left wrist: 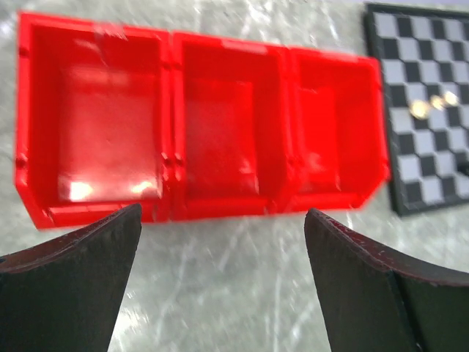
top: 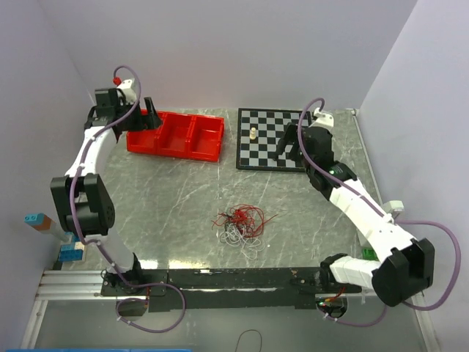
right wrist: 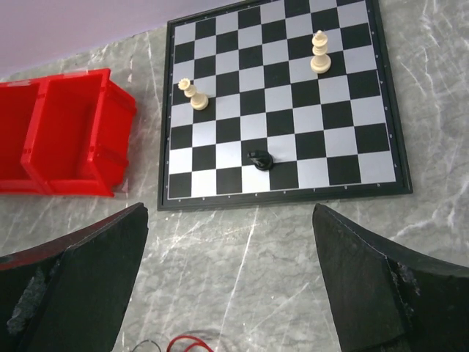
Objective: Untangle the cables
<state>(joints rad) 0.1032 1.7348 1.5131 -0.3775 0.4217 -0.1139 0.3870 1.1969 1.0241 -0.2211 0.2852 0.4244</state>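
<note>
Claws: left claw [left wrist: 220, 220] open, empty, by the red tray [left wrist: 170, 132] at far left. Cables [top: 242, 221] lie as one tangle in the middle of the table [top: 168, 198], toward the arm bases from both claws, slightly wider than deep. Right claw [right wrist: 229, 220] open, empty, beside the chessboard [right wrist: 344, 139]; judged nearer.

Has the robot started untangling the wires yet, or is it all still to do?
Nothing looks done yet: the cables lie in one red, white and black knot mid-table. Nothing is in hand either: the left tool hangs open over the red bins and the right tool hangs open near the chessboard, both empty. Left to do: reach the knot, grab strands and pull every colour apart.
</note>
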